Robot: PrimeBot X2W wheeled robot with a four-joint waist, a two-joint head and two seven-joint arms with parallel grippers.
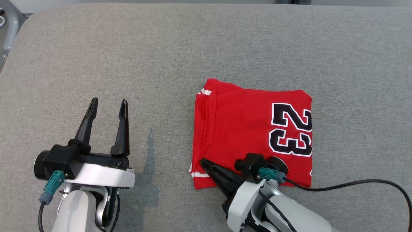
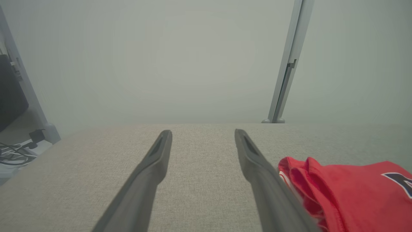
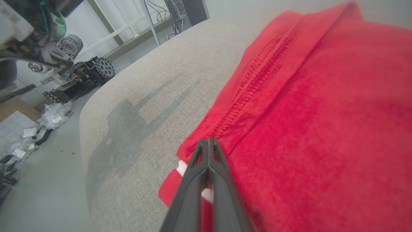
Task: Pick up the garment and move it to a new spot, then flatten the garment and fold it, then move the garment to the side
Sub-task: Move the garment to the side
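Red garment (image 1: 244,129): folded into a near-square packet, flat on the grey cloth table (image 1: 161,48), with the number 23 (image 1: 291,129) face up on the half away from my right gripper's tip.
Right gripper (image 1: 202,161): fingers pressed fully together, tip resting on the packet's near-left corner, just beyond the white trim (image 1: 199,175). In the right wrist view the tip sits beside the stitched hem (image 3: 251,93). I see no fold caught between the fingers, so I read it as closed and empty, touching the cloth rather than holding it.
Left gripper (image 1: 108,103): fingers spread wide with nothing between them, over bare table.
Garment from right gripper: under the tip, with nearly all of the packet spreading ahead of it and to its right.
Garment from left gripper: off to its right and well apart. The left wrist view shows the packet's folded edge past the right-hand finger.
Long axis: by my eye slightly longer side to side than front to back. The hemmed edge runs straight ahead from the right tip.
Nearer arm: the right, which is in contact. The left would have to cross bare table.
Stage, my judgement: folding looks done, and the shift to the side is what is left.
What the move turns on: my tip meets one corner only, so a sideways drag from there would likely swing or peel the packet open. I would want a true pinch through every layer, or the left gripper on the far-left corner.
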